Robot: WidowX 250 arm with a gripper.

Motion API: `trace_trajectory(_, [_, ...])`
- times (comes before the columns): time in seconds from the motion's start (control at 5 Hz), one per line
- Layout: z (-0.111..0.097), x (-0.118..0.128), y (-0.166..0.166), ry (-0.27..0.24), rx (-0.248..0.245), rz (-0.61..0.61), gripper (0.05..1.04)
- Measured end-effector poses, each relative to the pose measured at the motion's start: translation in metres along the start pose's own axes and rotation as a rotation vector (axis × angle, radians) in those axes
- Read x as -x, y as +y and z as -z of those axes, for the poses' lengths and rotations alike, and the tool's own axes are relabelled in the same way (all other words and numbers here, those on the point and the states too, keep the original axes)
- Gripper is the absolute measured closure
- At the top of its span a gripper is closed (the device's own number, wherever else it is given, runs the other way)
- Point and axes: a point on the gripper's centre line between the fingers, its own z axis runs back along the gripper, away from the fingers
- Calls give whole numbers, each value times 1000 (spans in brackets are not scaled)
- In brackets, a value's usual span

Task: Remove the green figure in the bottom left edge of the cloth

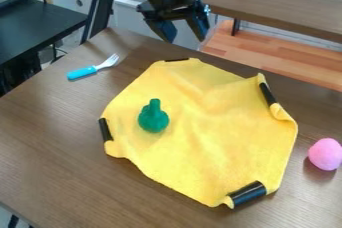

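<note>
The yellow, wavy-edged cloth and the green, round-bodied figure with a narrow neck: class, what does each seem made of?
The yellow cloth: soft, matt fabric, perhaps fleecy, shown by its gentle folds and curled edges.
The green figure: smooth, possibly moulded plastic or rubber, judging by its even colour and rounded form.

the fixed camera looks from above the near side of the bench (53, 137), facing across it at a downward slant. it stands near enough that the yellow cloth (220, 137) takes up much of the middle, with bare bench around it. the view is turned somewhat, so the bench's edges run diagonally, and it reaches past the far edge to a brown shelf (287, 9) at the top.
</note>
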Motion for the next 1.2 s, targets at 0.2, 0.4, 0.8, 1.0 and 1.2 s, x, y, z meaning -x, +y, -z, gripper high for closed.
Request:
trace_trajectory(0.2, [10,8,5,32,1,-17,83])
trace_trajectory(0.4, [15,18,5,60,15,-9,83])
trace_trajectory(0.8, [14,40,30,198,-206,61,83])
trace_trajectory(1.0, [15,49,31,260,-258,133,83])
trace_trajectory(1.2, [23,64,31,304,-227,140,83])
